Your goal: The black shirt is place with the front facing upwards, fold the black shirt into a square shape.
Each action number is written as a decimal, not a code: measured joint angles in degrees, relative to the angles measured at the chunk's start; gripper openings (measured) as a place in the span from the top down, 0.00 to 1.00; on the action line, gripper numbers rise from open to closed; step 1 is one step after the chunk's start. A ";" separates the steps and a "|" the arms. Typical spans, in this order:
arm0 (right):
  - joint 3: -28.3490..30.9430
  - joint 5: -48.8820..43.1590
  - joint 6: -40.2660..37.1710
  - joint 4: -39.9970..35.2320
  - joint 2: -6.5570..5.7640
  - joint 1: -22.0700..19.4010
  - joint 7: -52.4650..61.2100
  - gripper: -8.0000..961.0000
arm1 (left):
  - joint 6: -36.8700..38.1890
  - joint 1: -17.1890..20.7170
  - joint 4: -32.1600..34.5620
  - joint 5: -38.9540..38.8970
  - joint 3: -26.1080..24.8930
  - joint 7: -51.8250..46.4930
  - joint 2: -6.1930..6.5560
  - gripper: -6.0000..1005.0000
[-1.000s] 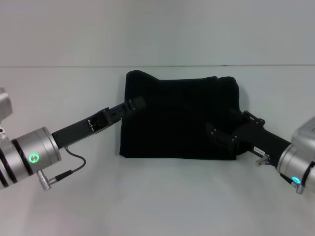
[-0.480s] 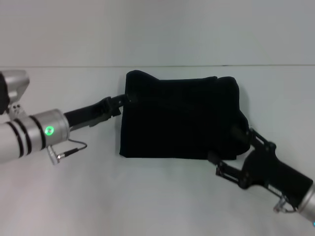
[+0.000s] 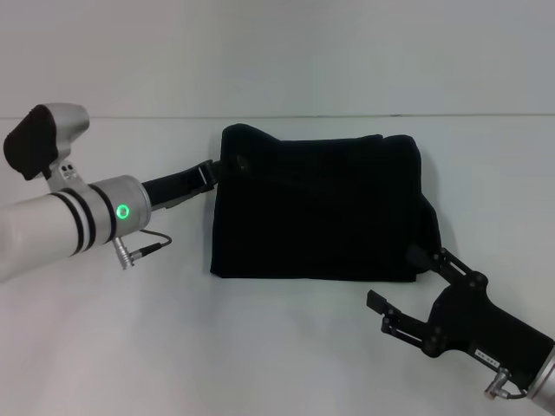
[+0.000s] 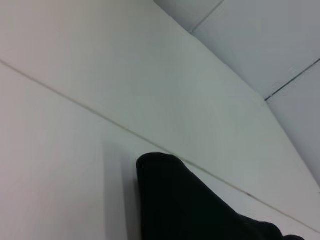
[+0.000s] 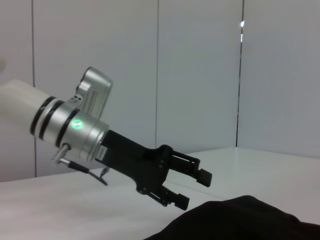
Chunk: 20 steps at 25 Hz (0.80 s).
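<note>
The black shirt [image 3: 316,208] lies folded into a rough rectangle in the middle of the white table; no lettering shows. At its far left corner is my left gripper [image 3: 217,171]. The right wrist view shows the left gripper [image 5: 192,189] open with nothing between its fingers, just above the shirt [image 5: 235,220]. My right gripper [image 3: 397,279] is open and empty by the shirt's near right corner, one fingertip [image 3: 376,302] over bare table in front of the shirt. The left wrist view shows only a rounded corner of the shirt [image 4: 175,200].
The white table [image 3: 173,347] runs back to a pale wall [image 3: 277,52]. A cable loops from the left wrist [image 3: 143,247] near the table. Bare surface lies in front of and on both sides of the shirt.
My right gripper has drawn back off the shirt toward the near right. My left arm has moved forward and come down, its gripper now at the far left corner. The shirt has not moved.
</note>
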 joint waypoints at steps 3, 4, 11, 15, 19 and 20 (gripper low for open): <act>-0.07 -0.02 0.03 0.02 -0.01 0.06 0.00 0.06 | -1.54 -0.82 -0.29 0.39 0.12 0.23 -0.55 0.13; -0.09 -0.02 -0.02 0.02 -0.02 0.10 0.00 0.06 | -1.86 -0.99 -0.42 0.51 0.13 0.30 -0.70 0.13; -0.36 -0.03 -0.15 0.05 -0.01 0.15 0.00 0.06 | -4.57 -1.09 -0.49 0.62 0.16 0.53 -1.56 0.13; -0.74 -0.02 -0.18 0.05 0.00 0.20 0.06 0.06 | -5.27 -1.24 -0.73 0.52 0.17 0.55 -1.73 0.13; -0.78 -0.02 -0.05 0.05 0.07 0.56 0.09 0.06 | -4.94 -2.05 -2.18 0.48 0.18 0.55 -1.88 0.13; -0.78 -0.02 -0.02 0.05 0.07 0.63 0.09 0.06 | -4.86 -2.23 -2.54 0.49 0.20 0.54 -1.88 0.13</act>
